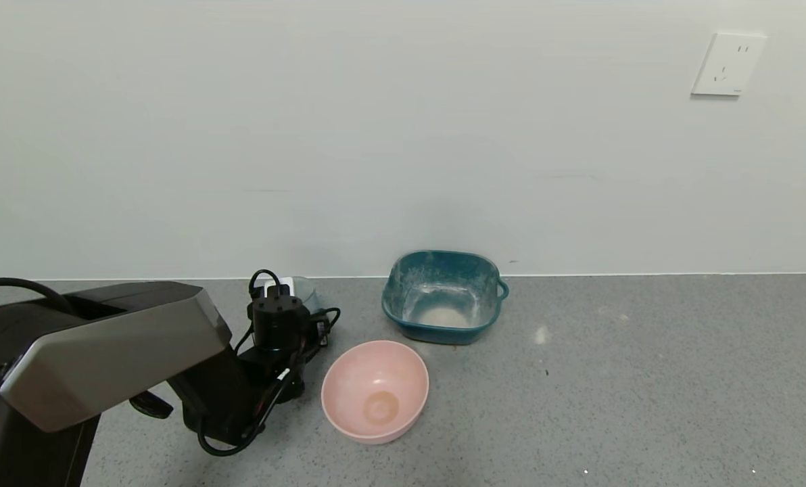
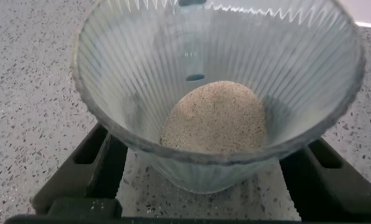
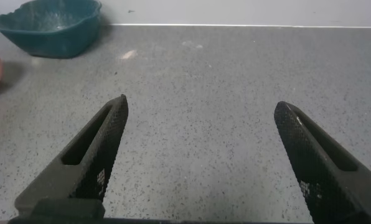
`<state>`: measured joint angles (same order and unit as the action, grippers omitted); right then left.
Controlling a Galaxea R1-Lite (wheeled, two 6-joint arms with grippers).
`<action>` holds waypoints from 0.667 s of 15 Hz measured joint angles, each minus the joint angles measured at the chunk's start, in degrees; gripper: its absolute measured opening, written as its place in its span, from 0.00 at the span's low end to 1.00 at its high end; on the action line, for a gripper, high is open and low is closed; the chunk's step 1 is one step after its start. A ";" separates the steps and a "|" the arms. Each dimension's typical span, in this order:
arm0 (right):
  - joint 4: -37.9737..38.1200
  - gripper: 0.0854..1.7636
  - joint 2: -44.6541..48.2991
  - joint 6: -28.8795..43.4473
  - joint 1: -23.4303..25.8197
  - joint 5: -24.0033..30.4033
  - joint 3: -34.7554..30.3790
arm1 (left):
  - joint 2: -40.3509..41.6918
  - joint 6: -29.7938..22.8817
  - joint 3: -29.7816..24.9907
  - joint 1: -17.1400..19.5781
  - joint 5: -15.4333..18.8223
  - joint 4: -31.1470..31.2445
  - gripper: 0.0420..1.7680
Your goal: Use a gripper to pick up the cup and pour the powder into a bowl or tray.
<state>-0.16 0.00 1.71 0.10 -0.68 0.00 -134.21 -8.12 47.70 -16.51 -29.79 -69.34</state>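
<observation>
Right up close, the cup (image 2: 218, 93) sits between the left gripper (image 2: 218, 186)'s jaws, which are spread around it and not squeezing yet. Its powder (image 2: 215, 119) is a small heap at the bottom. Nothing is lifted or poured so far. On the desk (image 1: 646, 379), the blue tray (image 1: 442, 295) waits nearby, past the pink bowl (image 1: 376, 391). Off to the side, the right gripper (image 3: 201, 155) hangs with jaws wide apart, holding nothing.

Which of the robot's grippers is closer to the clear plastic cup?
Left. The left gripper has its fingers either side of the cup; the right gripper hangs over bare counter, away from it.
</observation>
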 joint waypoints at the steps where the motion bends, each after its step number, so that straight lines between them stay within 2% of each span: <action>1: -0.02 0.97 0.00 -0.02 0.00 0.00 0.00 | 0.17 0.02 -0.18 0.00 -0.02 0.02 0.86; 7: -0.02 0.97 0.00 0.00 0.00 -0.02 0.00 | 5.92 0.88 -4.90 -0.33 1.38 1.84 0.92; 10: -0.02 0.97 0.00 -0.02 0.00 -0.02 0.00 | 14.64 1.43 -8.37 -0.55 2.56 7.91 0.94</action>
<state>-0.18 0.00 1.68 0.10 -0.71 0.00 -119.57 -6.69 39.33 -17.05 -27.23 -61.43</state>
